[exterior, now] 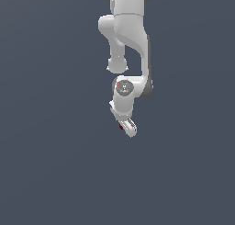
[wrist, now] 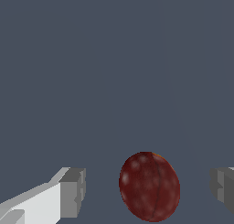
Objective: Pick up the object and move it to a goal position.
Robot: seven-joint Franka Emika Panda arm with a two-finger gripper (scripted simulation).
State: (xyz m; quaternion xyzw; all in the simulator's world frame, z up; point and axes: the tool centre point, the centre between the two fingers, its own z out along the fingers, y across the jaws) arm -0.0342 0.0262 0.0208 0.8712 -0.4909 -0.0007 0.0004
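The white, glossy, jointed Franka robot arm (exterior: 131, 40) comes down from the top edge of the exterior view and bends at a round grey-capped wrist joint, below which its white gripper (exterior: 127, 126) tilts toward the exterior view's right. Everything around it is a flat, uniform slate-grey background (exterior: 50, 127), with no visible edge or seam in either view.

In the exterior view, the small dark red, roughly round, slightly mottled ball (exterior: 121, 126) shows only as a tiny red speck right at the gripper's tip, on the side facing the exterior view's left. At that size its contact with the gripper cannot be made out there.

The wrist view gives the clearer reading. The dark red ball (wrist: 149, 187) sits between the 2 grey-padded fingers (wrist: 73, 192), which stand wide apart. There is a plain gap of grey background on each side of the ball, so neither pad touches it. The gripper (wrist: 148, 191) is therefore spread open around the ball and is not clamped on it. 1 finger shows its white body and grey pad; the other is cut off by the frame edge.
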